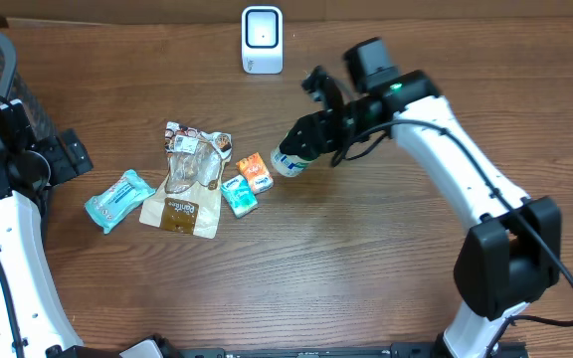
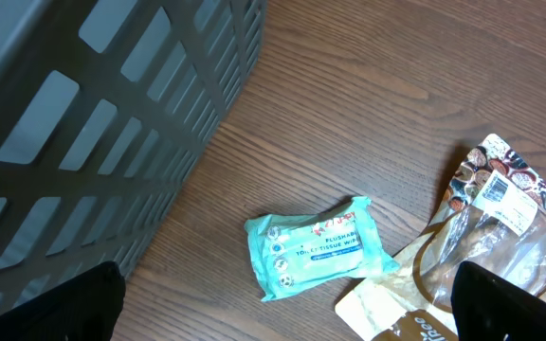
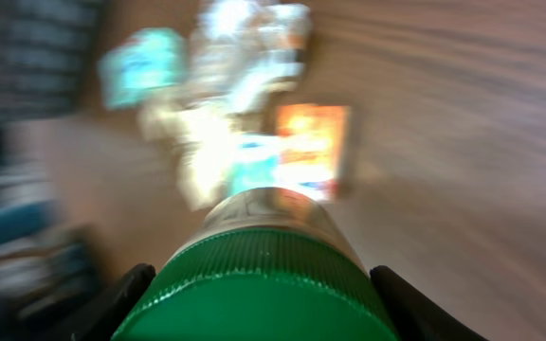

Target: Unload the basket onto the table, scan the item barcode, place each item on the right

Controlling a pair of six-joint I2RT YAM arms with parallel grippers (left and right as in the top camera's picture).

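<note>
- Bottle with a green screw cap and a pale body sits in the right gripper. The jaws are part-way closed onto it, with a finger on each side of the cap.
- It lies tilted, cap toward the wrist and base toward the heap of goods, just right of the orange box (whether its base touches the wood I cannot tell).
- White scanner stands at the far edge of the table, well apart from the bottle.
- Left gripper hangs near the left edge, jaws spread to their widest with nothing between them. Its camera looks down on a teal tissue pack.
- Beside that pack lie a clear-fronted snack bag and a small teal box, the latter touching the orange one.
- Dark mesh basket stands at the far left.
- Right wrist view is blurred, so nothing printed on the bottle can be read.
</note>
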